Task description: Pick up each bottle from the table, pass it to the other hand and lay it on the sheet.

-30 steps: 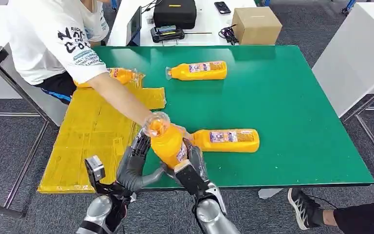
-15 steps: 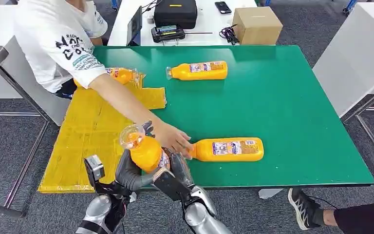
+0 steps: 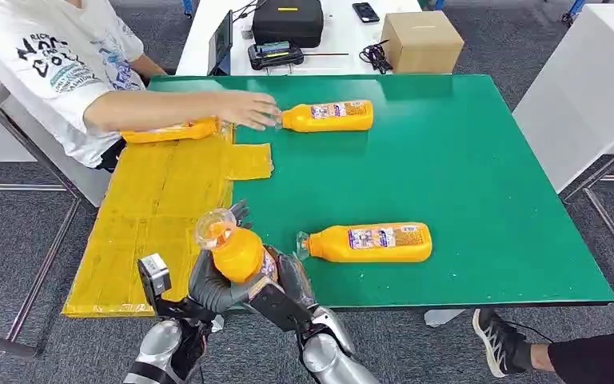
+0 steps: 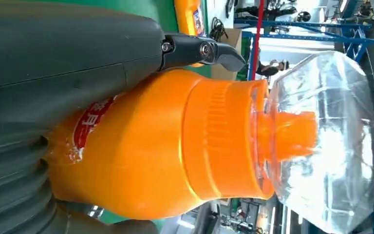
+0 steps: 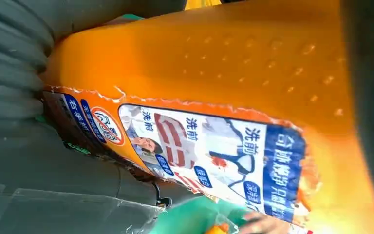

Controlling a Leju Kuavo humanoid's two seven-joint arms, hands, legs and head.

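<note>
Both my hands are on one orange bottle (image 3: 238, 252) with a clear cap, upright and tilted, just off the table's front edge beside the yellow sheet (image 3: 148, 216). My left hand (image 3: 206, 286) is open against its left side, and my right hand (image 3: 286, 290) grips its right side. The left wrist view shows the bottle (image 4: 175, 146) against my left hand (image 4: 53, 63). Close up in the right wrist view, the labelled bottle (image 5: 253, 83) lies against my right hand (image 5: 39, 165). A second bottle (image 3: 368, 242) lies on the green table (image 3: 464, 160), and a third (image 3: 328, 115) lies at the back. A fourth bottle (image 3: 172, 130) lies on the sheet.
A person in a white shirt (image 3: 56, 56) sits at the back left, one hand (image 3: 248, 108) touching the far bottle's cap, the forearm over the bottle on the sheet. Behind the green table stands a white table with a black case (image 3: 286, 20) and a cardboard box (image 3: 420, 40).
The held bottle has shifted left toward the sheet. The person's hand left the front bottle, nudged slightly toward me, and reached back to the far bottle.
</note>
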